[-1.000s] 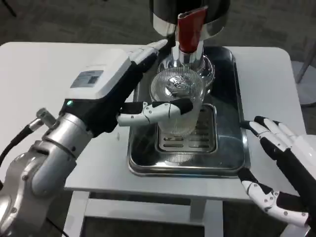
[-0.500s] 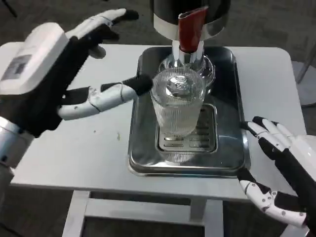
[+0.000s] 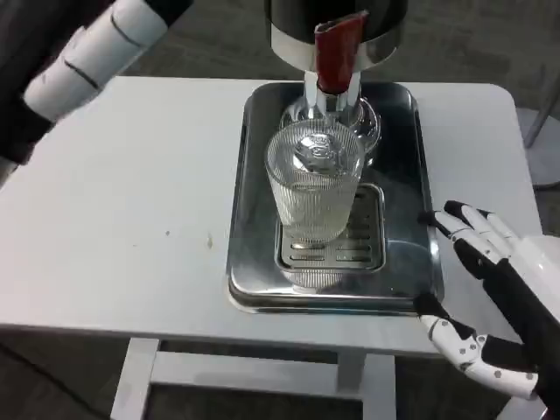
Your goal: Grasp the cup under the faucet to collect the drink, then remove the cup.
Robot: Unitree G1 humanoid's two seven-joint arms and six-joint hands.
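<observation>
I see the ribbed clear glass cup (image 3: 315, 188) under the red-handled faucet (image 3: 337, 52), ungrasped; my right robot hand (image 3: 494, 302) waits beside it, fingers spread, holding nothing; left robot hand (image 3: 83, 57) I cannot tell; next, reach my left hand to the red handle.

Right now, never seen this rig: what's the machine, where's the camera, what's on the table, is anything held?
It is a humanoid robot, filmed by its own head camera looking down at a white table. On the table sits a steel drip tray. A ribbed clear cup stands on the tray's grate, under a dispenser's faucet with a red lever. The right robot hand hovers with spread fingers beside the tray, holding nothing. The left robot hand is raised at the top left, blurred, nothing visibly held.
</observation>
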